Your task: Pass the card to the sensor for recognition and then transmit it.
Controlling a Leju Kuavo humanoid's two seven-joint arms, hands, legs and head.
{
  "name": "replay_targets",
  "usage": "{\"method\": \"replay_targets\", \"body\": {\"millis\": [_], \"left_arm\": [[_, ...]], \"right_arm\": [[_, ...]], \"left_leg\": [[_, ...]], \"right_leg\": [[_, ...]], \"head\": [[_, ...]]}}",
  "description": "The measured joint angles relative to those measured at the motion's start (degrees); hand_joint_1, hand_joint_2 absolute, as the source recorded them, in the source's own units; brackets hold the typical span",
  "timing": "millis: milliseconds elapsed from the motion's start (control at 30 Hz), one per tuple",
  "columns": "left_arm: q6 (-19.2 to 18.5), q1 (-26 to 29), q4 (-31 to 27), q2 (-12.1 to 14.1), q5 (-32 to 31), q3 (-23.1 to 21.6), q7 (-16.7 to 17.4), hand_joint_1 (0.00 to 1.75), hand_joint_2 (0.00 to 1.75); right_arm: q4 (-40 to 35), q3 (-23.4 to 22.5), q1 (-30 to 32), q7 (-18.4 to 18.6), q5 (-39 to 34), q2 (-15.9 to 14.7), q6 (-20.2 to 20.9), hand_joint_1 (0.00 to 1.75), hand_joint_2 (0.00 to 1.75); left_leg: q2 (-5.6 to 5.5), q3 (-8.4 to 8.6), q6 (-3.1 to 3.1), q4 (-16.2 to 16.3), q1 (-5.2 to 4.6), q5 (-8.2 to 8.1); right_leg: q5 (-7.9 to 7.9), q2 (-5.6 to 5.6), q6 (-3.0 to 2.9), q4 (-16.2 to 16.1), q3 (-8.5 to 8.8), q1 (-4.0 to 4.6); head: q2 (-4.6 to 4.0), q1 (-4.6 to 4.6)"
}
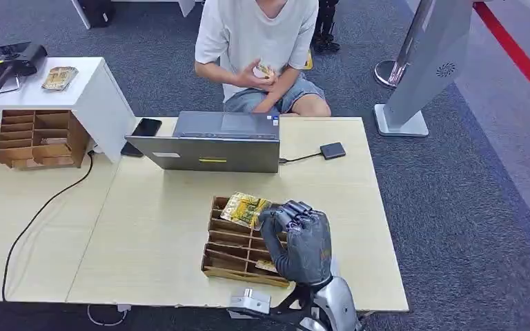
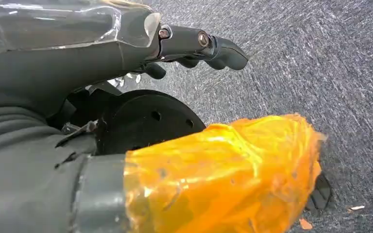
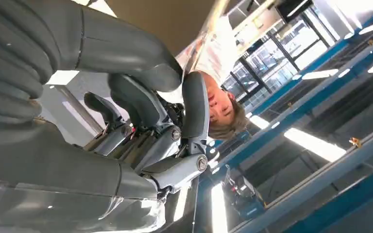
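While it hovers over the cardboard rack, the right hand apparently pinches a card.

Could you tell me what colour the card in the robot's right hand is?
Yellow-gold card, best in the head view.

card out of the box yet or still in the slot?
Out. The right hand holds the card lifted above the cardboard organizer.

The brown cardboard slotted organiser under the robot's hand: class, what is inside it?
The brown cardboard slotted organiser shows a yellow patterned card at its far end, pinched by the right hand. Other slots look mostly empty. That hand covers the organiser's right side, so contents there cannot be seen.
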Motion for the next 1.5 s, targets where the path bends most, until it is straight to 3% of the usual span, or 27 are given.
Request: {"method": "replay_targets", "body": {"millis": [767,1067,1500], "left_arm": [[0.0,0.11,0.0,0.02,-8.5,3.58,2.49,0.0,0.0],[0.0,0.32,-0.28,0.04,-13.84,5.68,4.68,0.0,0.0],[0.0,0.59,-0.7,0.0,-15.32,7.82,4.72,0.0,0.0]], "right_arm": [[-1.49,-0.87,-5.01,2.65,-0.13,0.09,0.0,1.75,1.75],[-0.7,-0.46,-10.16,7.8,0.44,-0.96,0.0,1.75,1.75],[-0.02,-0.31,-10.18,7.56,1.01,-1.75,0.0,1.75,1.75]], "left_leg": [[0.0,-0.01,0.0,0.0,0.0,0.0],[0.0,0.0,0.0,0.01,0.0,0.01],[0.0,-0.01,0.0,0.0,0.01,0.01]], "right_leg": [[0.0,0.0,0.0,0.0,0.0,0.0],[0.01,0.0,-0.01,0.0,0.01,0.0],[0.01,0.0,-0.01,0.0,0.0,0.0]], "head": [[0.0,0.02],[0.0,0.02],[0.0,0.02]]}}
